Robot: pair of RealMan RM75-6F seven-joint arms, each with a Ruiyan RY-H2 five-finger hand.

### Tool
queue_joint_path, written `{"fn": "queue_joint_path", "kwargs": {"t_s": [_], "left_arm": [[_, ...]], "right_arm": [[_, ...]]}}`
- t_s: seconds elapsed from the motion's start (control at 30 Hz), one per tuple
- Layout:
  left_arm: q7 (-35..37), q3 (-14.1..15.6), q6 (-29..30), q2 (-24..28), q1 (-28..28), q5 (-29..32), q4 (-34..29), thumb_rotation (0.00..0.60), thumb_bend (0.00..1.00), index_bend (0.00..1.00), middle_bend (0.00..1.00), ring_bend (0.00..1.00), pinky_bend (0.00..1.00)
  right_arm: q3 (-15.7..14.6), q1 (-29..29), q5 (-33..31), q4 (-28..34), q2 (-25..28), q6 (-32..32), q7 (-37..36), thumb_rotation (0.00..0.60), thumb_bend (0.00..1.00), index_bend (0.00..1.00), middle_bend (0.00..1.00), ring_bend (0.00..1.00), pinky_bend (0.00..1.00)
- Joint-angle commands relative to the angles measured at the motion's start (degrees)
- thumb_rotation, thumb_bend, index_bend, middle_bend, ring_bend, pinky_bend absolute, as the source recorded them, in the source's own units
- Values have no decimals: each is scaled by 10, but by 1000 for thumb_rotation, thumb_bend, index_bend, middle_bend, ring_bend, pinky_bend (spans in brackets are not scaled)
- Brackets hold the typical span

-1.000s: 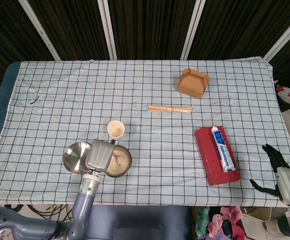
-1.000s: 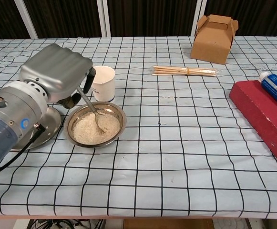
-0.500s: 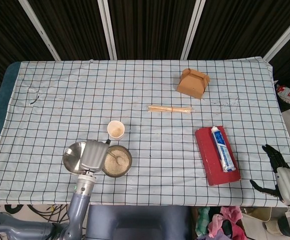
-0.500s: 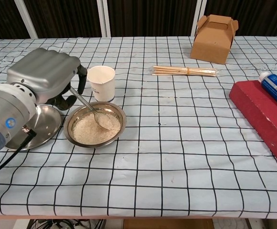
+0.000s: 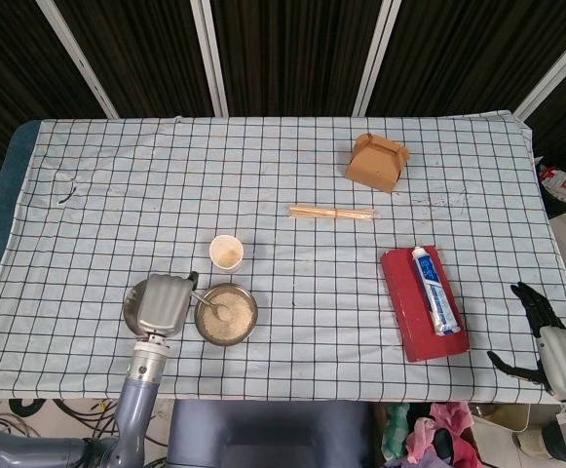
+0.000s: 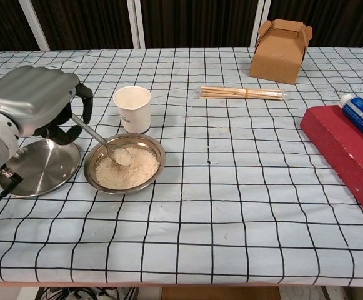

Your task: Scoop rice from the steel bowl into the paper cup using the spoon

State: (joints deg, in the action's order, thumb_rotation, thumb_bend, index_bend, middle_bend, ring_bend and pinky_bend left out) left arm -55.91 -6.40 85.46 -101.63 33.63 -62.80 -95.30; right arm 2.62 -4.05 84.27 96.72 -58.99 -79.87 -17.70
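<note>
A steel bowl (image 6: 153,150) (image 5: 247,327) of white rice stands near the table's front left. Just behind it is a white paper cup (image 6: 133,108) (image 5: 227,253), upright. My left hand (image 6: 34,103) (image 5: 163,303) hovers left of the bowl, over a steel lid, and grips the handle of a metal spoon (image 6: 98,139) (image 5: 207,303). The spoon's scoop holds rice and sits just above the rice in the bowl's left part. My right hand (image 5: 546,339) hangs off the table's right front corner, fingers apart, holding nothing.
A flat steel lid (image 6: 44,174) (image 5: 134,310) lies left of the bowl under my left hand. A red box (image 6: 347,156) with a toothpaste tube (image 6: 361,116) sits right. Bundled chopsticks (image 6: 242,93) and a brown paper box (image 6: 280,42) lie farther back.
My left hand has drawn back to the left, away from the bowl, pulling the spoon's scoop from the bowl's middle to its left part with rice on it. The right hand stayed still.
</note>
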Motion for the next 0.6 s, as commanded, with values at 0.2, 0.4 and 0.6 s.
{"fn": "queue_joint_path", "kwargs": {"t_s": [0.2,0.4,0.6], "left_arm": [[25,-9,-3,8,-10,-9,-5,600,505,802,1000,1000,1000],[29,-22,-6,12,-11,-7,-17,600,505,802,1000,1000,1000],[24,-43,-10,21,-8,2,-36,600,505,802,1000,1000,1000]], "right_arm": [[0,0,0,0,0,-1,2,600,162,0,0,0,176],[0,0,0,0,-1,-1,2,600,163,0,0,0,176],[0,0,0,0,0,-1,2,600,163,0,0,0,176]]}}
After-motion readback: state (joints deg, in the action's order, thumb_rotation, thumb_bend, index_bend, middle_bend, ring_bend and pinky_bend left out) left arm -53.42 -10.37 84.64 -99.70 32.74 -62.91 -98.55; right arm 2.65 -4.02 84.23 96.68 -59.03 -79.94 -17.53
